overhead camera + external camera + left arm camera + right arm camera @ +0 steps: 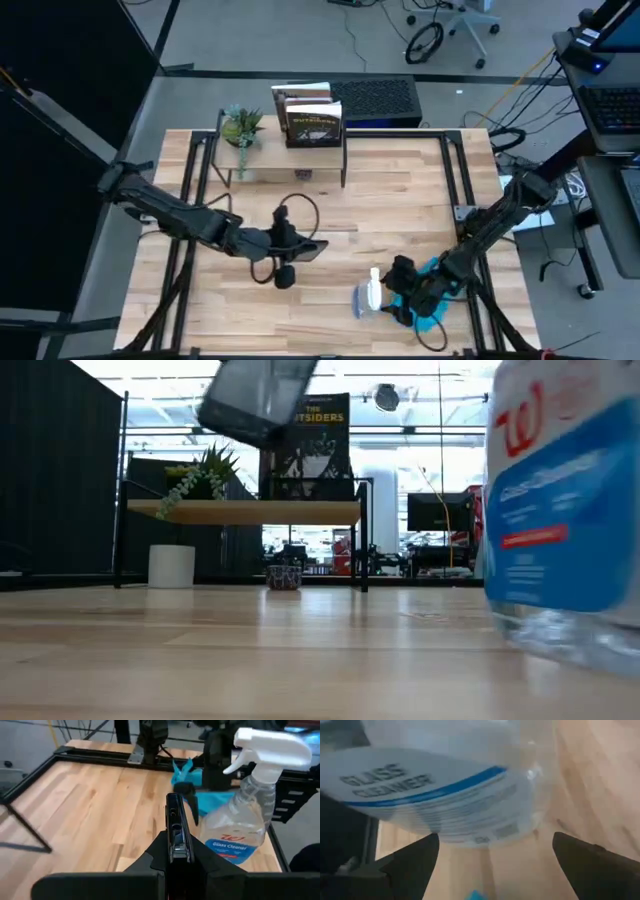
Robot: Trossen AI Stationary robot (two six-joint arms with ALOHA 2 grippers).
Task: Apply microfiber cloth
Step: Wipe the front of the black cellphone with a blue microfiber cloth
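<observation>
I see the microfiber cloth [432, 296] bunched at the table's near right, under my right gripper [405, 297], whose fingers stand wide, just beside the spray bottle [368, 293]. My left gripper [300, 247] clamps the black phone [175, 827] above mid-table.

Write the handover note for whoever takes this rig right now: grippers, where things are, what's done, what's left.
Left gripper: shut on the black slab-shaped phone, held edge-up above mid-table.
Right gripper: open, low at the table's near right, right behind the clear plastic glass-cleaner spray bottle.
Bright turquoise-blue microfiber cloth: bunched on the wooden table under the right arm, beside the bottle. Whether the fingers touch it cannot be seen.
Done: phone picked up.
Left: grasp the cloth, bring it to the phone and wipe.
</observation>
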